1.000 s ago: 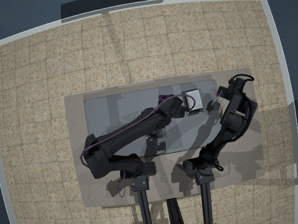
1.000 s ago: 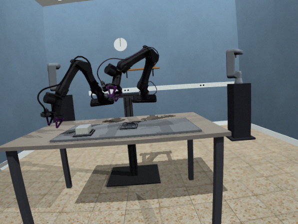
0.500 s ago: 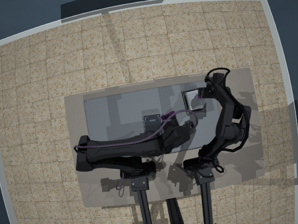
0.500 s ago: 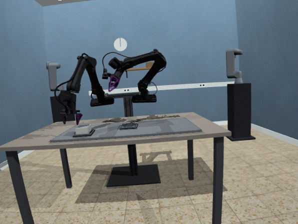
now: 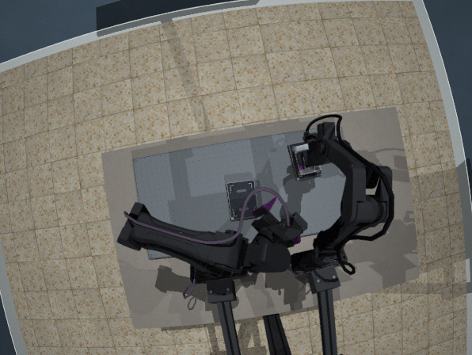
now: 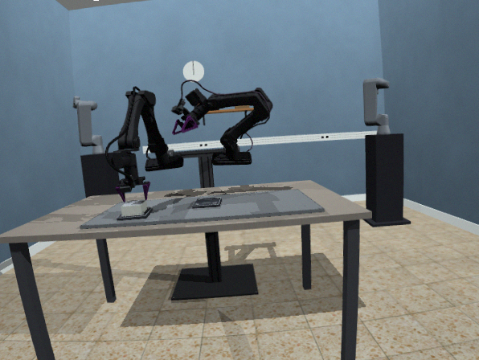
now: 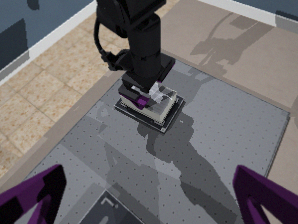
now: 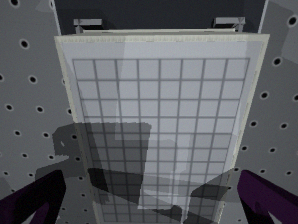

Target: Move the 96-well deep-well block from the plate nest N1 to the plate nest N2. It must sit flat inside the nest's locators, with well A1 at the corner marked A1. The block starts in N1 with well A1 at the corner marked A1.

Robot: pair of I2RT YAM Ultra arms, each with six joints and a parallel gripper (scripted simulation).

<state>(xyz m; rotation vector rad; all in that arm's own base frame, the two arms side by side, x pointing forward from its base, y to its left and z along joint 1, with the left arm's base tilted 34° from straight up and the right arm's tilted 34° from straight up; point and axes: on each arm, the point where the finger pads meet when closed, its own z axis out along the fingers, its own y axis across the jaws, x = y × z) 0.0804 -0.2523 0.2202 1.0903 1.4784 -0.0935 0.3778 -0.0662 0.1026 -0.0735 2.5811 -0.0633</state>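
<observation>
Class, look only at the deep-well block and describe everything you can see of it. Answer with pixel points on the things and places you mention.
The deep-well block [image 5: 302,148] [image 6: 134,208] [image 7: 159,107] [image 8: 162,115] is a pale, off-white rectangular box, perhaps plastic, its top divided by thin grey lines into a grid of squares. It stands upright in a dark nest [image 6: 149,213] [image 7: 163,130], shadows crossing its top. The right tool [image 6: 134,194] [image 8: 151,178] is open above it; whether the fingers touch it, I cannot tell. No A1 mark is readable.

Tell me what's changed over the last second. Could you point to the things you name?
The right gripper [image 5: 302,158] [image 6: 134,200] [image 7: 150,94] [image 8: 151,178] moved in from beside the block [image 5: 302,147] [image 6: 133,209] [image 7: 162,112] [image 8: 160,110] to above it. The left gripper [image 5: 264,207] [image 6: 179,130] [image 7: 149,173] drew back from near the block, towards the arm bases. Nothing was taken or let go; both are open. The block stayed in its nest [image 5: 295,168] [image 6: 138,217] [image 7: 165,131] [image 8: 160,15], and the empty nest [image 5: 241,200] [image 6: 207,202] [image 7: 112,212] stayed put.
</observation>
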